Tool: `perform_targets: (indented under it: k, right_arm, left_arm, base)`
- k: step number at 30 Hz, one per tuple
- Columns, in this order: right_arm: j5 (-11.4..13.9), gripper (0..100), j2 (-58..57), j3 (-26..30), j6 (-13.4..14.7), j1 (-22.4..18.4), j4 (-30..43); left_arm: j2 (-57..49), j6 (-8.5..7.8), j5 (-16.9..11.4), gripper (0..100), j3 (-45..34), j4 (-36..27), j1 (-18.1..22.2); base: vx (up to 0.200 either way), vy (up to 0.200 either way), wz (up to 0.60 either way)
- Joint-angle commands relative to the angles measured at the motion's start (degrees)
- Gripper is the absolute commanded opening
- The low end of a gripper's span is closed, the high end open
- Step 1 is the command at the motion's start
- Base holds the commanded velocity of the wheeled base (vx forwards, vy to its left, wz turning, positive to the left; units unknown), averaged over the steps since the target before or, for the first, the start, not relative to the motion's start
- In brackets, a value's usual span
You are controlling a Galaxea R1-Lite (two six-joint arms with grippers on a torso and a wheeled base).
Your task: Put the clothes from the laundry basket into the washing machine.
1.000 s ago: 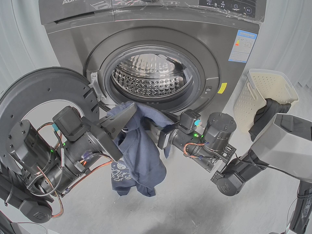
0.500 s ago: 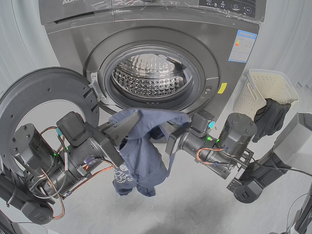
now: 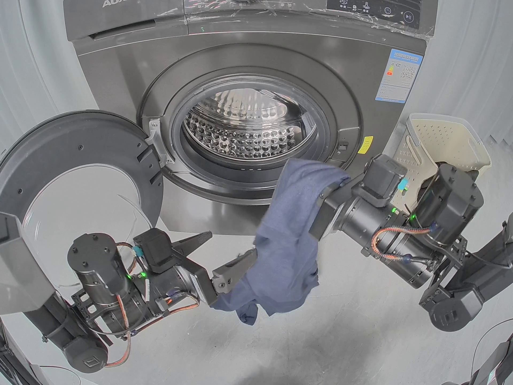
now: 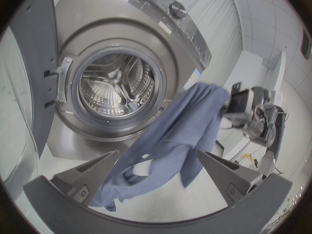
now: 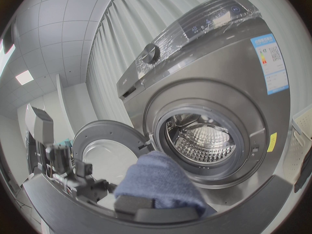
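Observation:
A blue garment (image 3: pixel 288 241) hangs in front of the washing machine (image 3: pixel 240 49), below the open drum (image 3: pixel 248 124). My right gripper (image 3: pixel 322 201) is shut on its top, the cloth draped over the fingers (image 5: pixel 136 205). Lower left, my left gripper (image 3: pixel 233 243) stands open near the floor. The garment's (image 4: pixel 182 121) lower part hangs between its spread fingers (image 4: pixel 224 171) and brushes one of them. The laundry basket (image 3: pixel 443 140) leans by the machine's right side, with a dark garment (image 5: pixel 305 171) hanging over its rim.
The round door (image 3: pixel 80 151) is swung fully open to the left, just above my left arm. Bare grey floor (image 3: pixel 331 343) lies in front of the machine. Pale curtains hang behind and beside it.
My left gripper let go of the blue garment, opened and dropped down. My right gripper moved right and up, and the garment now hangs from it alone.

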State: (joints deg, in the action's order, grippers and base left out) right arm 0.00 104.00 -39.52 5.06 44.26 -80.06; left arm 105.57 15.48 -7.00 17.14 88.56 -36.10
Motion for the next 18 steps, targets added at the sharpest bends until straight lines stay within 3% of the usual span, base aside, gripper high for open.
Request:
perform_targets:
  k: [1,6,12,18]
  right_arm:
    - [0.0,0,-2.0,-2.1,-0.1,-0.6,0.7]
    - [-0.3,0,-2.0,-3.7,0.0,-0.8,1.1]
    - [-1.1,0,-1.4,-6.1,-0.1,-1.7,2.1]
    - [-1.6,0,-0.9,-8.1,0.0,-1.6,3.1]
  left_arm:
    - [5.9,-0.01,-0.3,100,0.2,0.0,0.9]
    - [8.8,-0.19,-0.6,100,-0.2,0.1,2.2]
    - [9.8,-0.36,-5.0,100,-3.1,0.1,2.2]
    - [13.6,-0.36,-5.7,100,-1.8,0.2,2.2]
  base:
    - [0.000,0.000,0.00]
    - [0.000,0.000,0.00]
    - [0.000,0.000,0.00]
    - [0.000,0.000,0.00]
